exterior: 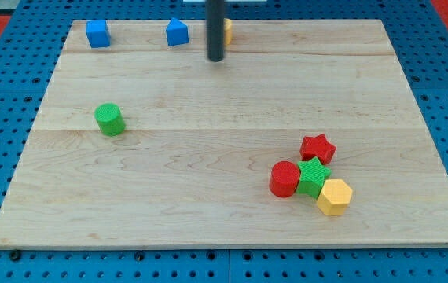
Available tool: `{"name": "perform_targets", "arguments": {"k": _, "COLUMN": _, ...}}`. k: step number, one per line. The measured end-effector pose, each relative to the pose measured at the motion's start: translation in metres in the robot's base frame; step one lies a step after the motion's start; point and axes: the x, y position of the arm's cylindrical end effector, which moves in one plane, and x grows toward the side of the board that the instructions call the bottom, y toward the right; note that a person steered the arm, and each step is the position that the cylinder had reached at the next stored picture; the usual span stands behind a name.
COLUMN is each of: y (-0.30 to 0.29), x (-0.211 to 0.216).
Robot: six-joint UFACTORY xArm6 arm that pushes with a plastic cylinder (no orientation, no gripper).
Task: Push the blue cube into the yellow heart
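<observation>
The blue cube (97,33) sits at the view's top left of the wooden board (208,157). A second blue block with a pointed top (177,32) stands to its right. The yellow heart (227,31) is near the top edge, mostly hidden behind my rod. My tip (216,58) is moving over the board just below and left of the yellow heart, to the right of the pointed blue block, and far right of the blue cube.
A green cylinder (110,119) stands at the left middle. At the lower right cluster a red star (317,148), a red cylinder (284,178), a green star (313,175) and a yellow hexagon (335,196). Blue pegboard surrounds the board.
</observation>
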Motion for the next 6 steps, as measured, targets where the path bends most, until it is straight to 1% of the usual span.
{"name": "perform_targets", "arguments": {"k": 1, "y": -0.142, "x": 0.001}}
{"name": "perform_targets", "arguments": {"k": 2, "y": -0.245, "x": -0.008}}
{"name": "perform_targets", "arguments": {"k": 3, "y": -0.246, "x": -0.019}}
{"name": "perform_targets", "arguments": {"k": 4, "y": -0.235, "x": -0.047}}
{"name": "perform_targets", "arguments": {"k": 6, "y": -0.235, "x": -0.049}}
